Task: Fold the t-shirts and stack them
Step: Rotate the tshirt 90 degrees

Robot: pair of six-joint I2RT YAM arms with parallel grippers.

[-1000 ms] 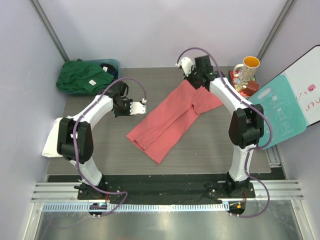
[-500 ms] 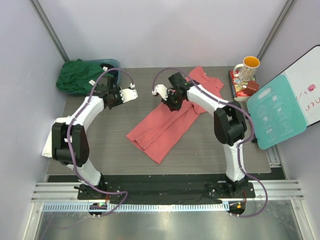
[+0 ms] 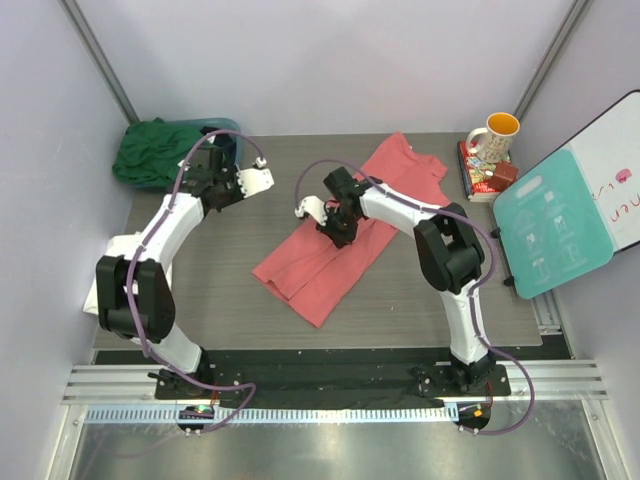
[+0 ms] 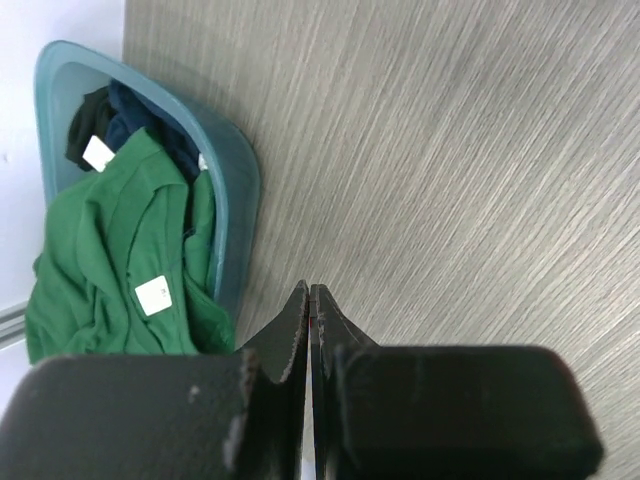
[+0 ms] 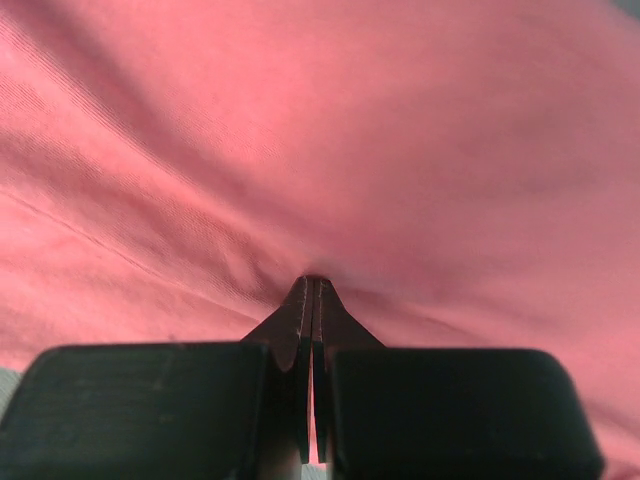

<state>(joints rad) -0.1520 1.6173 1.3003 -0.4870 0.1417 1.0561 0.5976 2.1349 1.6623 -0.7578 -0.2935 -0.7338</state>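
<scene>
The right claw (image 5: 310, 290) is clenched, its tips pressed onto the coral-red t-shirt (image 3: 330, 262), and the cloth creases around them. Whether any cloth is nipped between the tips cannot be told. That shirt lies spread slantwise across the middle of the desk (image 3: 220, 290).

The left claw (image 4: 308, 295) is clenched on nothing, above bare desk just beside the teal tub (image 4: 235, 190). The dark green t-shirt (image 4: 110, 270), showing a small white label (image 4: 152, 296), spills over the tub's rim at the far left corner. The white t-shirt (image 3: 100, 285) lies at the desk's left edge. A yellow-lined mug (image 3: 495, 135) stands at the far right.
</scene>
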